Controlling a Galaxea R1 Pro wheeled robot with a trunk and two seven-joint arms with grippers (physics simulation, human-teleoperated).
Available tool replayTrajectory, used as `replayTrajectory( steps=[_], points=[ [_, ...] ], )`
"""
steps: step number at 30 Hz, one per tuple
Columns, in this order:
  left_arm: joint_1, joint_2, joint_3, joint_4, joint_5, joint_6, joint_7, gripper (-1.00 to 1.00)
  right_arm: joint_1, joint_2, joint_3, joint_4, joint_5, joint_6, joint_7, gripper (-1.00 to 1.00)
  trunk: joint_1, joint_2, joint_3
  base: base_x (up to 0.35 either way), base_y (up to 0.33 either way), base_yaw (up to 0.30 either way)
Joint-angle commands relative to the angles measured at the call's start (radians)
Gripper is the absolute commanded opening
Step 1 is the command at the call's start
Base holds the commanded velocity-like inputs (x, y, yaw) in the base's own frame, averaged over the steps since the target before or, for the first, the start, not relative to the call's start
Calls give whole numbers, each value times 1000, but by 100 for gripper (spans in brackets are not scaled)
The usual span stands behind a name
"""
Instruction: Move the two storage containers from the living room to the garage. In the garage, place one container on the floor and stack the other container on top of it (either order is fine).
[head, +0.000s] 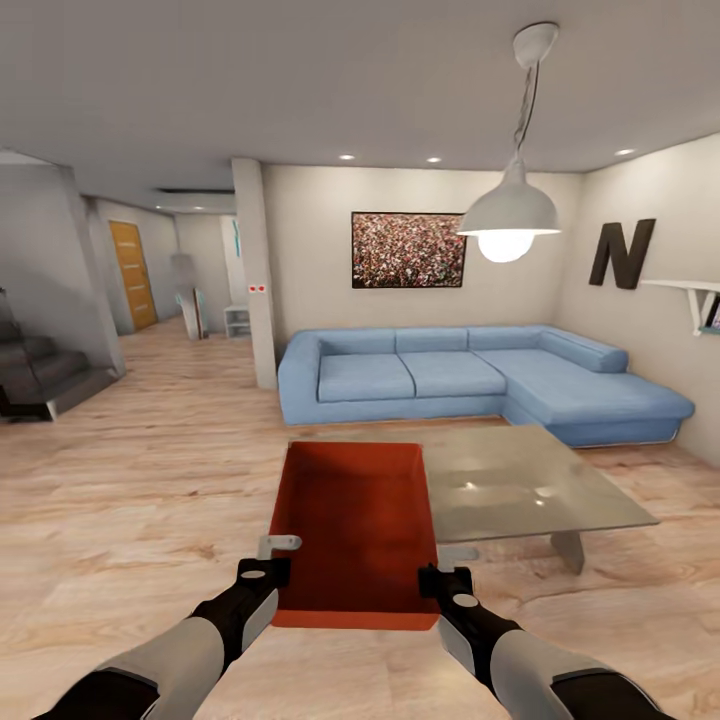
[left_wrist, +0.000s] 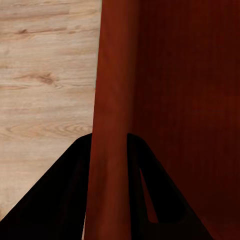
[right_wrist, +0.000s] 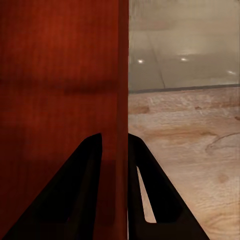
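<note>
**Two grippers clamping one orange-red bin in the living room**

One orange-red storage bin (head: 355, 535) is hanging between the robot's arms, above the light wood-plank floor (head: 130, 500) and in front of a glass coffee table (head: 520, 480), overlapping that table's near left corner. The left gripper (head: 262, 572) is pinching the bin's left wall near the closest corner, one dark finger (left_wrist: 55, 195) sitting outside the wall and the other inside. The right gripper (head: 445, 582) is doing the same on the right wall, its fingers (right_wrist: 75, 195) straddling the thin plastic. The bin is open at the top and sitting roughly level. Behind the table a blue corner sofa (head: 470, 375) is standing against the far wall, under a framed picture (head: 408, 250) and a white hanging lamp (head: 508, 212).
</note>
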Motion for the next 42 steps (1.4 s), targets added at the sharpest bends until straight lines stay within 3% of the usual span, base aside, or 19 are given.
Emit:
replayTrajectory(
  steps=[1, 42],
  points=[
    [-2, 2, 55, -16, -15, -70, 28, -100, 0, 0, -24, 4, -10, -3, -8, -100, 0, -1, -1, 0, 0, 300],
    [-2, 2, 55, -16, -15, -71, 28, -100, 0, -2, -24, 4, -11, -3, -8, -100, 0, -1, -1, 0, 0, 300]
  ],
)
